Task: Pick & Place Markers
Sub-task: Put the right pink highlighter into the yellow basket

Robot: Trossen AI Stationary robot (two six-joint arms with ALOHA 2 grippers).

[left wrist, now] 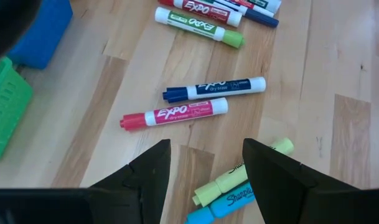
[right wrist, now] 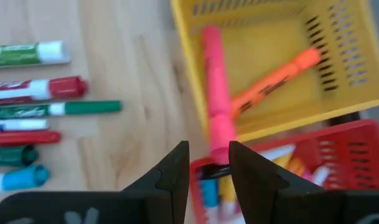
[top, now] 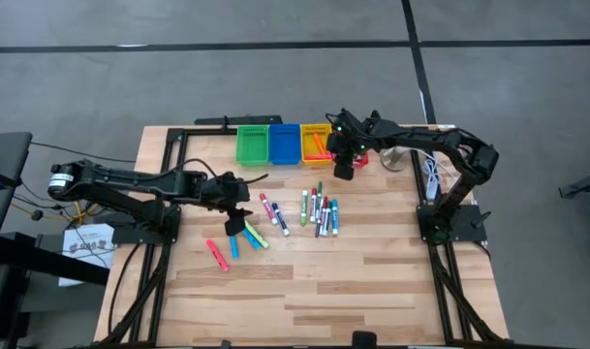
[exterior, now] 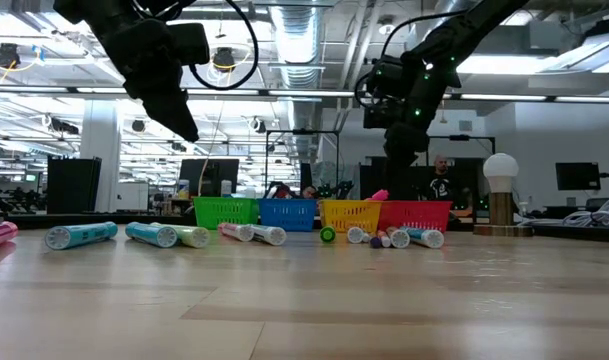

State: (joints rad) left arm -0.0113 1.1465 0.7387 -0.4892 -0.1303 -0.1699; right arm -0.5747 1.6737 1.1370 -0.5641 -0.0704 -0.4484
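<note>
Markers lie scattered over the middle of the wooden table, most of them in a loose cluster of red, green, blue and white-barrelled pens right of centre, with a red marker and a dark blue marker side by side a little to the left of that cluster. Farther left sit a yellow-green highlighter and a cyan highlighter touching each other, and a pink pen lies nearest the front edge. The left gripper hangs above the two highlighters with its fingers spread apart and nothing between them. Along the far side stand a green bin, a blue bin, a yellow bin and a red bin in a row from left to right. The right gripper is over the near edge of the yellow and red bins, its fingers parted just above the end of a pink marker that points out over the yellow bin. An orange marker lies slanted inside the yellow bin, and several more pens rest in the red one.
</note>
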